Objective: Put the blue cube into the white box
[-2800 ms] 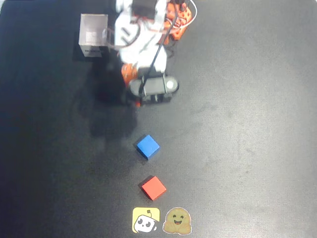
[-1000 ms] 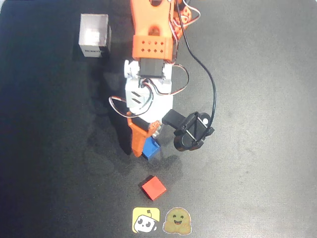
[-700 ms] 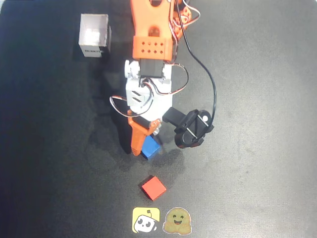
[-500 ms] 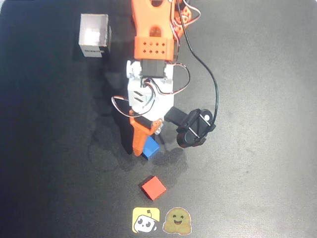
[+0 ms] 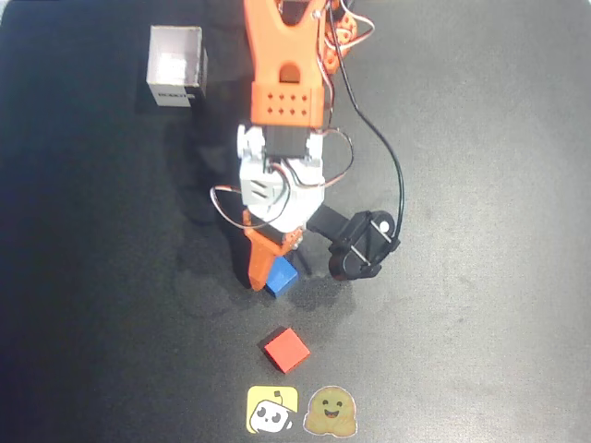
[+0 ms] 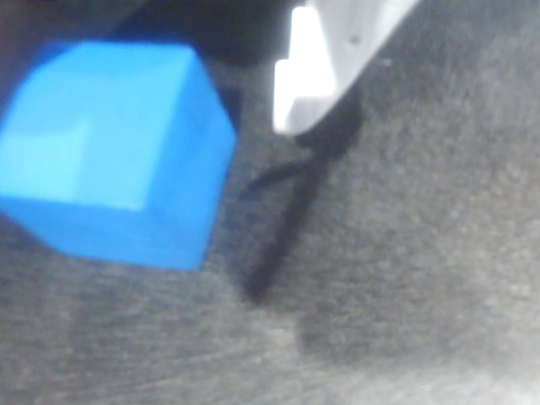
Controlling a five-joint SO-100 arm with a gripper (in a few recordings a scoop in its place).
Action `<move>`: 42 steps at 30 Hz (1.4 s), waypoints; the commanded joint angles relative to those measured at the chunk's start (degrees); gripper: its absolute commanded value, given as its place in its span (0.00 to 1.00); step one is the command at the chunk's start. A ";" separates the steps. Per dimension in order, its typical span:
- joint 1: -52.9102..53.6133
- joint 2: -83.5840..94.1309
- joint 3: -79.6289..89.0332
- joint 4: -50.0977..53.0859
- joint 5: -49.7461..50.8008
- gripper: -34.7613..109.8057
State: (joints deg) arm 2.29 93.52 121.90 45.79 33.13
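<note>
The blue cube (image 5: 282, 278) lies on the black table, partly covered by my gripper (image 5: 274, 273). The orange finger (image 5: 256, 264) stands along the cube's left side in the overhead view. In the wrist view the blue cube (image 6: 118, 152) looms large at the left, and the white fingertip (image 6: 308, 72) hangs to its right with a narrow gap between them. The jaws are open with the cube between them, resting on the table. The white box (image 5: 175, 66) stands open-topped at the back left, far from the gripper.
A red cube (image 5: 286, 350) lies just in front of the blue one. Two stickers, a yellow one (image 5: 271, 410) and a brown one (image 5: 331, 411), sit at the front edge. The black wrist camera (image 5: 363, 245) sticks out to the right of the arm.
The arm unfolded from beside the box and came down over the blue cube. Over the last second it settled slightly, and the cube has stayed on the table.
</note>
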 commanded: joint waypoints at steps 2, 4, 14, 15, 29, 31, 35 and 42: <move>0.44 -1.41 -1.05 -2.11 0.26 0.44; 0.53 -2.46 -1.14 -2.81 0.35 0.44; 1.23 -3.96 -0.44 -5.19 1.14 0.36; 1.32 -3.87 -0.35 -5.36 1.14 0.34; 2.81 2.46 0.18 -1.49 2.02 0.24; 2.81 6.06 0.09 1.14 2.64 0.24; 3.34 11.07 -1.85 6.94 3.69 0.24; 5.71 17.49 -9.76 15.47 3.87 0.24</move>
State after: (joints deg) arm 7.12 106.70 116.54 59.24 37.62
